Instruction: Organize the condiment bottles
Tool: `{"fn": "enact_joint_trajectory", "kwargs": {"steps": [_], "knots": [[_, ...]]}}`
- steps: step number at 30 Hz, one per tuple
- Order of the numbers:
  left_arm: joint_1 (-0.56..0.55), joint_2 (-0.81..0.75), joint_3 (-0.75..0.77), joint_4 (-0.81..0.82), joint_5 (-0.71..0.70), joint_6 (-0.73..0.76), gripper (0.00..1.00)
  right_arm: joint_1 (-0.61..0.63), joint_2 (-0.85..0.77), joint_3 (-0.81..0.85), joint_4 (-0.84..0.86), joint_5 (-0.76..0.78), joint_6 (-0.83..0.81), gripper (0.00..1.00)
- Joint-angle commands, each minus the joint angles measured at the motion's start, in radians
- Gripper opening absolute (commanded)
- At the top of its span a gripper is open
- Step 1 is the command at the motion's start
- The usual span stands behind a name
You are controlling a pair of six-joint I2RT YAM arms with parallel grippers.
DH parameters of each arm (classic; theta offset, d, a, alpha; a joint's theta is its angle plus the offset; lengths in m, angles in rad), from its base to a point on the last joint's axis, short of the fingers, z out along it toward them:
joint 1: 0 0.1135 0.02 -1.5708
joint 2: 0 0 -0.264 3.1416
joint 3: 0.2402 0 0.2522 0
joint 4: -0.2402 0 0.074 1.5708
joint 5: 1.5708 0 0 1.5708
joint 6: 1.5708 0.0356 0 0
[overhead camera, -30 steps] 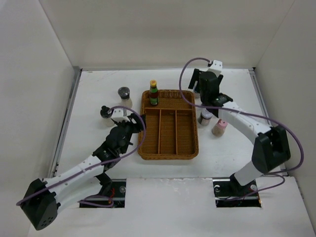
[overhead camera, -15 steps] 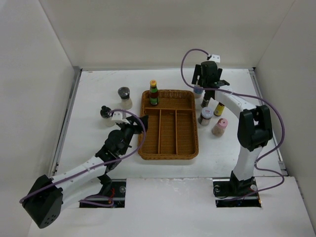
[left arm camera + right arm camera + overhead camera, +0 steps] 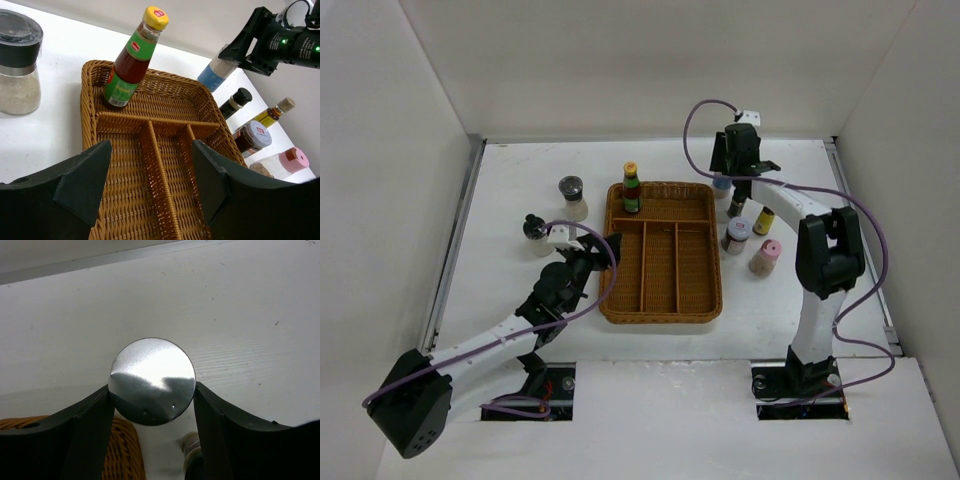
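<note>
Top view: the right gripper (image 3: 728, 178) stands over a silver-lidded bottle (image 3: 722, 184), just off the 1 o'clock corner of the wicker tray (image 3: 605, 300). The left gripper (image 3: 592, 250) hovers at the tray's 9 o'clock rim, with the green bottle (image 3: 631, 190) at its 1 o'clock.

Left wrist view: the left jaws stand half wide and empty above the tray's dividers.

Right wrist view: both fingers (image 3: 85, 430) press the bottle's lid at 3 and 9 o'clock, gripping it.

Left arm low, stretched from 7 toward 1 o'clock. Left gripper (image 3: 592, 250) jaws parted, nothing between. Right arm elbow raised, forearm reaching 10 o'clock. Right gripper (image 3: 725, 178) pointing down, fingers (image 3: 95, 415) pressing both sides of silver-lidded jar (image 3: 152, 381).
</note>
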Motion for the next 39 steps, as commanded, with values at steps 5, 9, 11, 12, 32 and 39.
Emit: {"fn": "enact_joint_trajectory", "kwargs": {"steps": [5,9,11,12,32,39], "knots": [[0.011,-0.014,-0.011,0.074,0.005,-0.005,0.64,0.084,-0.220,-0.039,0.272,0.119,-0.129,0.47],[0.017,-0.043,-0.018,0.073,-0.001,-0.008,0.64,0.151,-0.321,-0.082,0.291,0.113,-0.140,0.46],[0.020,-0.055,-0.021,0.065,-0.010,-0.008,0.64,0.192,-0.348,-0.110,0.300,0.101,-0.130,0.46],[0.020,-0.061,-0.022,0.062,-0.015,-0.010,0.64,0.212,-0.354,-0.120,0.306,0.096,-0.129,0.46],[0.049,-0.109,-0.036,0.027,-0.052,-0.021,0.64,0.372,-0.165,-0.238,0.398,0.044,-0.018,0.47],[0.048,-0.103,-0.034,0.028,-0.050,-0.024,0.64,0.381,-0.128,-0.252,0.434,0.058,0.000,0.58]]}}
